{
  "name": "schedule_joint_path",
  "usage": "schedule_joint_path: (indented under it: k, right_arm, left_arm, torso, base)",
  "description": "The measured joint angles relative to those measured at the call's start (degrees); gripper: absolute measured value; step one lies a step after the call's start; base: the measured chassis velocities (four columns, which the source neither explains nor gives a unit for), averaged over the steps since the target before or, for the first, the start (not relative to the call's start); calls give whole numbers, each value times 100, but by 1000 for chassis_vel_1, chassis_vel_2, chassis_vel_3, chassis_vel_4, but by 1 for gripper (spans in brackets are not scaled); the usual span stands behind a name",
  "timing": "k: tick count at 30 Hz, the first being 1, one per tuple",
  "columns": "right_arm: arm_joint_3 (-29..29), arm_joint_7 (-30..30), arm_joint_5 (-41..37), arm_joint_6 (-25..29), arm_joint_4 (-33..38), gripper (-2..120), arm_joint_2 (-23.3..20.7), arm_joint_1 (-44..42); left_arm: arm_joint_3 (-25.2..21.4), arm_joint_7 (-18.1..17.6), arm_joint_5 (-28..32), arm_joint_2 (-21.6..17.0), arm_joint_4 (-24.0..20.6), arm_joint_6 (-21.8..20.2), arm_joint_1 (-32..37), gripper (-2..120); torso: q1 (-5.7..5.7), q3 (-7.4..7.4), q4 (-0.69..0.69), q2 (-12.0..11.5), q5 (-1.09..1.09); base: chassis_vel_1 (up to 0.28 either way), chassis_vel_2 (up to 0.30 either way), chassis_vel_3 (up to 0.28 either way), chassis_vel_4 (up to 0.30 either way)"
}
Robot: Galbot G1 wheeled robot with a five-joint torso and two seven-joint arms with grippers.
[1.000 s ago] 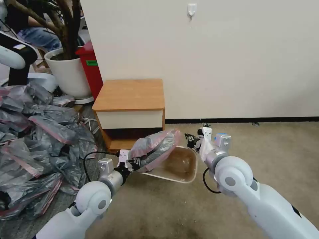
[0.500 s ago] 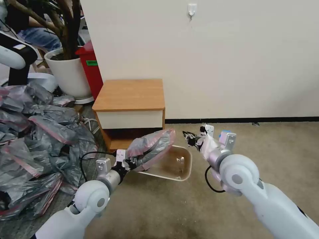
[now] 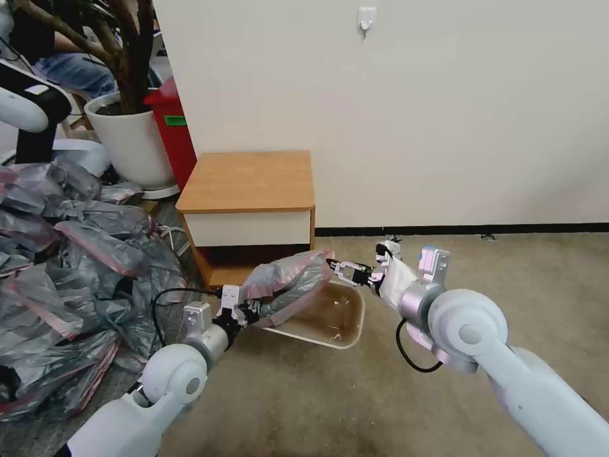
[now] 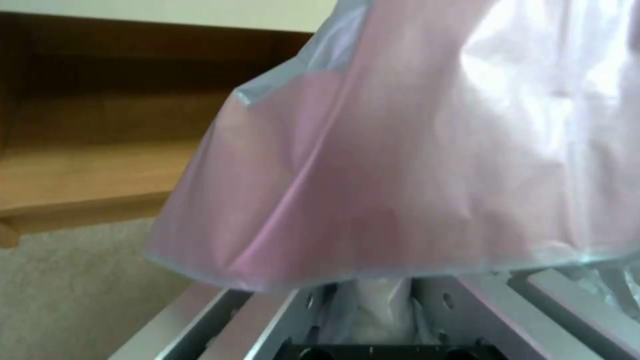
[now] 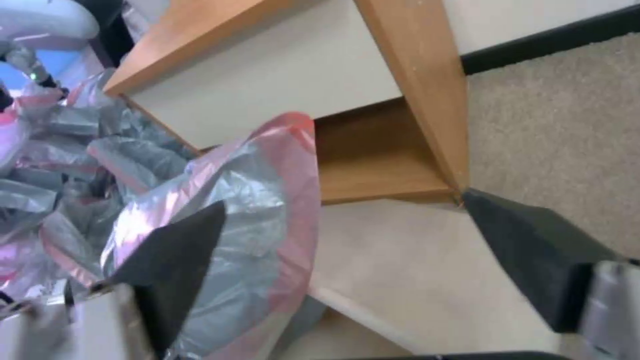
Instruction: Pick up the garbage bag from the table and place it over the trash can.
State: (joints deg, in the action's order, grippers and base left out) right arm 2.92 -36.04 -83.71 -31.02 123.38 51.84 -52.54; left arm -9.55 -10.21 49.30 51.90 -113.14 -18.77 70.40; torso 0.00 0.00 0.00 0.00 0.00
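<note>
**Thin bag held over the bin, second end effector at its rim.**
The garbage bag (image 3: 288, 282), a limp, crinkled sheet of translucent grey plastic with a pink-red rim band, looks very light, slippery and easily torn; the doubled rim band is judged the soundest place to take hold. The left end effector (image 3: 248, 311) is clamped on one bunched end, holding the bag above the tilted cream trash can (image 3: 352, 327) in front of the bench (image 3: 247, 181). The right end effector (image 3: 339, 270) stands wide at the bag's free end.
</note>
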Motion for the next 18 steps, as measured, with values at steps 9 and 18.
schedule_joint_path:
  k: [9,18]
  right_arm:
    - [-251,43,105,-7,-108,111,19,195]
    - [-439,36,80,15,-120,111,64,393]
  left_arm:
    - [-69,360,-147,-48,-22,155,89,1]
    - [-35,575,-244,-105,-47,270,111,1]
  torso:
    - [0,0,0,0,0]
    - [0,0,0,0,0]
  base:
    - [0,0,0,0]
    - [0,0,0,0]
